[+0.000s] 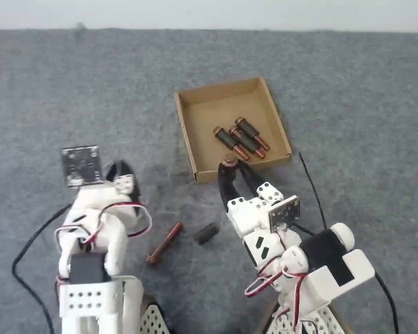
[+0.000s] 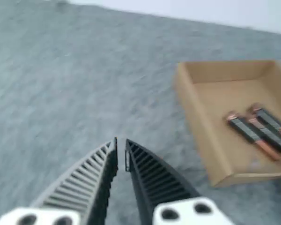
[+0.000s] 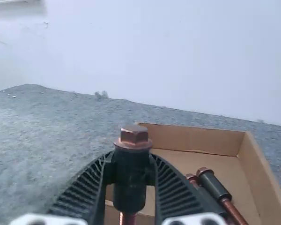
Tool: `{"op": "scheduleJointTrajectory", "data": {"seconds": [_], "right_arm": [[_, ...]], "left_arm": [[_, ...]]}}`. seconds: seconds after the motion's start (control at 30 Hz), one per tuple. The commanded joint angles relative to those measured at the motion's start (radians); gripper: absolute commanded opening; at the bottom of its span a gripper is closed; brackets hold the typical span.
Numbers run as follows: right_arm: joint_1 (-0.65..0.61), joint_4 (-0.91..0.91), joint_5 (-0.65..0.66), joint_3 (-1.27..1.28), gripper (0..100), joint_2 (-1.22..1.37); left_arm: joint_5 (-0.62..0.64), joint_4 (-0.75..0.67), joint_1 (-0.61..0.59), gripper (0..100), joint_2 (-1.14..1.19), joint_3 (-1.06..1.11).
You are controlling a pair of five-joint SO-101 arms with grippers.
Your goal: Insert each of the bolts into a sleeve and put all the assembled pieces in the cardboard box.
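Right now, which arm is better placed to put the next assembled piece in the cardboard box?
Right. The right gripper is shut on an assembled piece at the near wall of the cardboard box; the left gripper is shut, empty, farther off.

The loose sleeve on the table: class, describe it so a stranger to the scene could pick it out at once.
Find the cardboard box in the high view, then drop below its near left corner. On the grey table there lies the sleeve, beside a loose copper bolt. It alone is a short black tube with no bolt through it.
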Motion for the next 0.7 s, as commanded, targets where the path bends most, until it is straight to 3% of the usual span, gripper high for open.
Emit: {"op": "scheduleJointTrajectory", "data": {"seconds": [0.0, 0.2, 0.27, 0.53, 0.67], "right_arm": [[0.031, -0.027, 0.0, 0.0, 0.7, -0.013], [0.033, -0.024, 0.0, -0.015, 0.7, -0.013], [0.048, -0.028, 0.0, -0.023, 0.7, -0.013], [0.134, -0.008, 0.0, -0.069, 0.7, -0.09], [0.173, 0.251, -0.002, -0.138, 0.6, -0.211]], "left_arm": [[-0.014, -0.046, -0.115, 1, 0.014, 0.039], [-0.226, -0.273, -0.221, 1, 0.011, 0.265], [-0.287, -0.213, -0.264, 1, -0.002, 0.249], [-0.293, -0.104, -0.27, 1, -0.135, 0.272], [-0.293, -0.074, -0.27, 1, -0.166, 0.272]]}}
